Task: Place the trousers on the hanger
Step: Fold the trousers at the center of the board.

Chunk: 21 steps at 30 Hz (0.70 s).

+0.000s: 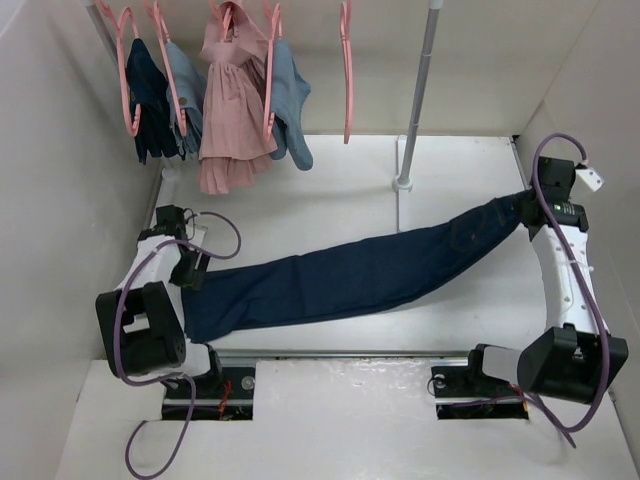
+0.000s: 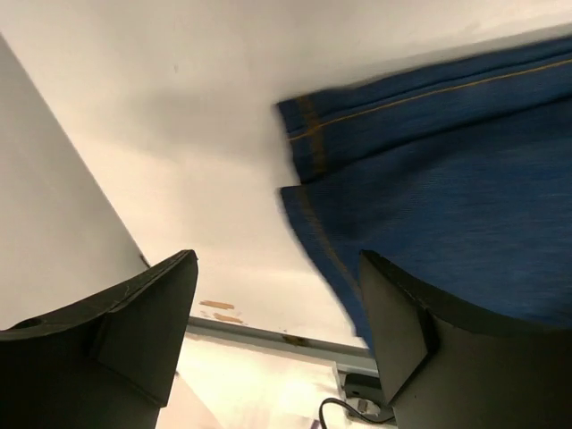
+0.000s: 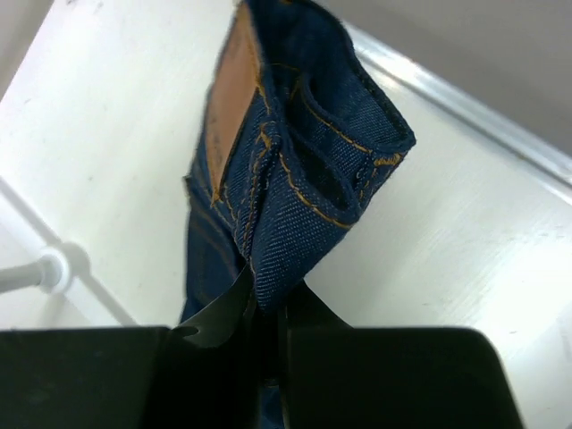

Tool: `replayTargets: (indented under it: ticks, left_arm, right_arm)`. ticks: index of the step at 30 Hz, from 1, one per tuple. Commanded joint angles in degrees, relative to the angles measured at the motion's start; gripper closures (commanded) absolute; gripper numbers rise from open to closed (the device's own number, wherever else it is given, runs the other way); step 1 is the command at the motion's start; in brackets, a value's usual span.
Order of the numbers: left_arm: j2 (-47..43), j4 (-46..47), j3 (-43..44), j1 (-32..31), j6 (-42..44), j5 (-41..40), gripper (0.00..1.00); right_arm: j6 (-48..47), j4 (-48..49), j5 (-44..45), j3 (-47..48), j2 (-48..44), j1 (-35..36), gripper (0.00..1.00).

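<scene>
Trousers (image 1: 350,275) lie stretched in a long diagonal across the white table (image 1: 330,190), hem end at the near left, waistband end raised at the far right.

Right gripper (image 1: 525,207) is clenched on the waistband. The wrist view shows the folded denim pinched between the closed fingers (image 3: 219,322), with the brown leather patch (image 3: 231,98) and orange stitching standing above them.

Left gripper (image 1: 192,270) sits at the hem end with its jaws spread wide and nothing pinched. In its own view the two leg hems (image 2: 308,147) lie just beyond the fingers (image 2: 143,313), and the cloth passes behind one of them.

Hanger (image 1: 346,75) – pink and bare – hangs at the back, well apart from the trousers. It sits between the dressed hangers (image 1: 268,70) carrying pink and blue garments and the upright grey pole (image 1: 418,90).
</scene>
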Motion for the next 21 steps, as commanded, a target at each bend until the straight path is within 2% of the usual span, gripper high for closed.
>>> replayTargets:
  ticks: [1, 7, 8, 11, 12, 15, 21]
  left_arm:
    - [1.98, -1.11, 0.08, 4.98, 2.16, 5.10, 0.30]
    - [8.13, -1.56, 1.32, 6.40, 3.39, 12.93, 0.27]
    - [9.01, -1.04, 1.93, 5.87, 3.39, 15.81, 0.31]
    - [12.35, -1.03, 3.16, 5.17, 3.39, 22.14, 0.49]
    - [12.88, -0.43, 3.17, 5.17, 3.39, 23.56, 0.65]
    - [12.89, -0.42, 5.18, 4.55, 1.11, 24.90, 1.00]
    - [4.30, 4.40, 8.26, 4.55, -1.27, 14.72, 1.00]
  right_arm:
    - [-2.23, -0.39, 7.31, 1.54, -1.35, -0.69, 1.00]
    - [-7.23, 3.65, 7.84, 1.01, -4.77, 2.65, 1.00]
    - [-7.24, 3.65, 8.45, 1.01, -4.77, 2.65, 1.00]
    - [-8.47, 3.65, 9.07, 1.71, -5.30, 2.65, 1.00]
    - [-8.47, 3.65, 10.38, 2.32, -5.30, 2.65, 1.00]
    - [-10.05, 3.65, 10.91, 2.94, -5.92, 2.65, 1.00]
    - [-11.72, 4.17, 10.92, 2.41, -7.15, 2.65, 1.00]
